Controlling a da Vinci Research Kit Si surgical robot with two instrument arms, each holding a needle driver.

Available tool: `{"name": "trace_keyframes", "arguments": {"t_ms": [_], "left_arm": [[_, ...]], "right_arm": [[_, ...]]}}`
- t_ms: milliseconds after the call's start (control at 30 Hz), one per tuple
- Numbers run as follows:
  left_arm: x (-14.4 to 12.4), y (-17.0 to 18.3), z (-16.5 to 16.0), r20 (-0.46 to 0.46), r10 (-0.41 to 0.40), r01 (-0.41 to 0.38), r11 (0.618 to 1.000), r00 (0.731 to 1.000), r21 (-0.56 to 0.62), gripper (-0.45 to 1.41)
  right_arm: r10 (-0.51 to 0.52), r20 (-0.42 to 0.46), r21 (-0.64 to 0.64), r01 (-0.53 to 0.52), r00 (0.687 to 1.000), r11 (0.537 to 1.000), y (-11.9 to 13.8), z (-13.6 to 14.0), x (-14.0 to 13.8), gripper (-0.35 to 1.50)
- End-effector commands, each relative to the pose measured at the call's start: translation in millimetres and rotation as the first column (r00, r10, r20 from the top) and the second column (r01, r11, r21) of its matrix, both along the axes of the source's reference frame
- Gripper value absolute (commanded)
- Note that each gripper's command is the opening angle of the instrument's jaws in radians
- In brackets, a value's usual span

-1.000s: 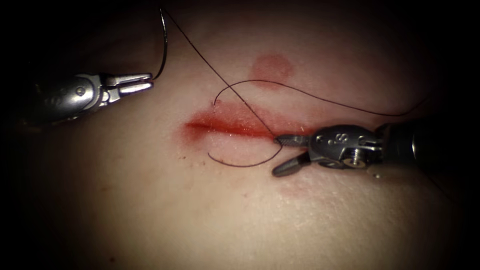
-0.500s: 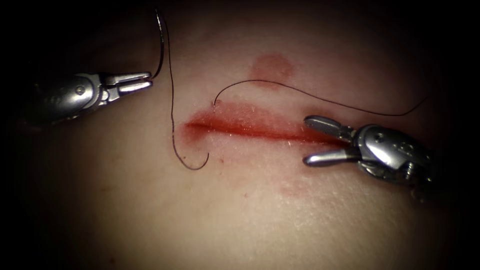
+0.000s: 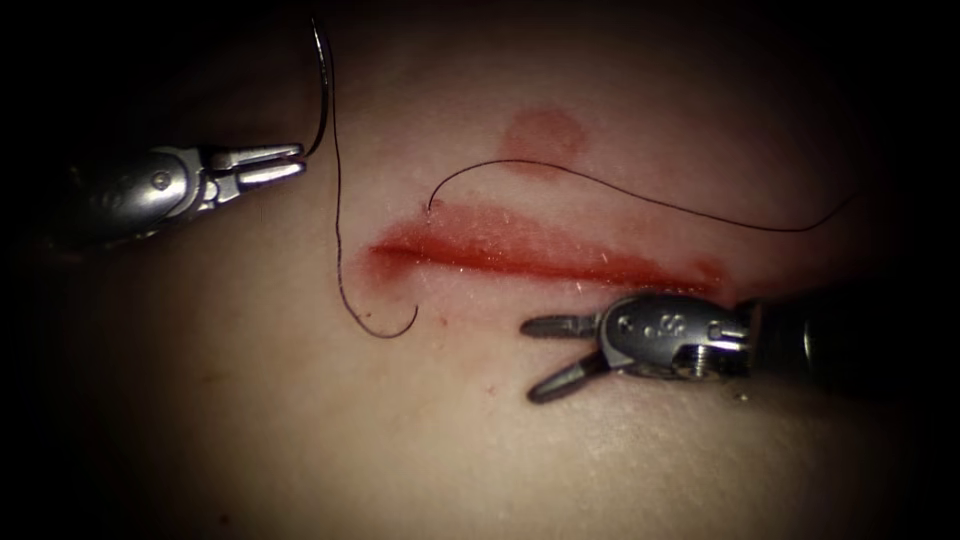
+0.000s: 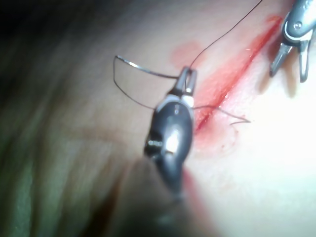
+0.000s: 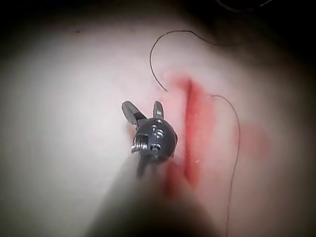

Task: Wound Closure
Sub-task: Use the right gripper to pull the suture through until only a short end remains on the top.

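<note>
Steel needle (image 3: 325, 85) in left claw (image 3: 290, 166); right claw (image 3: 540, 358) empty.

Thin curved steel needle (image 3: 325, 90): upper end lost in the dark at the endoscope view's top edge. Fine black thread (image 3: 640, 195): far right end fades into shadow; its end cannot be told.

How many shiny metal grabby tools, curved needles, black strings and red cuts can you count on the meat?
Shiny metal end effectors: 2 (left end effector, shut on the needle; right end effector, open, holding nothing)
Thin curved steel needle, held above the tissue, not in it: 1
Thin black thread: 1
Long red cut in the pale pork tissue: 1
Total: 5
</note>
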State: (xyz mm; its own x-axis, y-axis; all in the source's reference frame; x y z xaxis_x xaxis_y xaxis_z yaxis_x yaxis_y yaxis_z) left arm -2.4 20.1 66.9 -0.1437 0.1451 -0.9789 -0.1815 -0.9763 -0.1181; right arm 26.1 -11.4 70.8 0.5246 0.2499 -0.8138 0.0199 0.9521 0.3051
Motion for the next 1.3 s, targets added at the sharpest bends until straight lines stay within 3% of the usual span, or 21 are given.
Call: {"name": "trace_keyframes", "arguments": {"t_ms": [33, 300, 533, 900, 1200, 1300], "left_arm": [[-0.5, 0.0, 0.7, 0.001, 0.001, -0.001, 1.000, 1.000, 0.000, -0.35], [-0.5, 0.0, 0.7, 0.001, 0.001, -0.001, 1.000, 1.000, 0.000, -0.35], [-0.5, -0.1, 0.7, 0.000, 0.000, 0.000, 1.000, 1.000, -0.001, -0.35], [-0.5, -0.1, 0.7, 0.000, 0.000, 0.000, 1.000, 1.000, -0.001, -0.35], [-0.5, -0.2, 0.6, 0.000, 0.000, 0.000, 1.000, 1.000, -0.001, -0.35], [-0.5, -0.2, 0.6, 0.000, 0.000, 0.000, 1.000, 1.000, -0.001, -0.35]], "right_arm": [[-0.009, 0.005, -0.027, 0.009, 1.000, 1.000, -0.1, 1.8, 2.2, 1.47], [-0.061, 0.085, -0.191, 0.076, 0.994, 0.979, 2.0, 4.1, 5.5, 1.37], [-0.110, 0.123, -0.252, 0.138, 0.986, 0.958, 2.6, 6.2, 8.7, 1.35], [-0.158, 0.153, -0.241, 0.192, 0.975, 0.951, 2.1, 10.6, 10.4, 1.32], [-0.177, 0.161, -0.233, 0.212, 0.971, 0.949, 1.7, 11.8, 11.0, 1.26], [-0.191, 0.158, -0.223, 0.223, 0.969, 0.949, 1.7, 11.8, 11.3, 1.11]]}}
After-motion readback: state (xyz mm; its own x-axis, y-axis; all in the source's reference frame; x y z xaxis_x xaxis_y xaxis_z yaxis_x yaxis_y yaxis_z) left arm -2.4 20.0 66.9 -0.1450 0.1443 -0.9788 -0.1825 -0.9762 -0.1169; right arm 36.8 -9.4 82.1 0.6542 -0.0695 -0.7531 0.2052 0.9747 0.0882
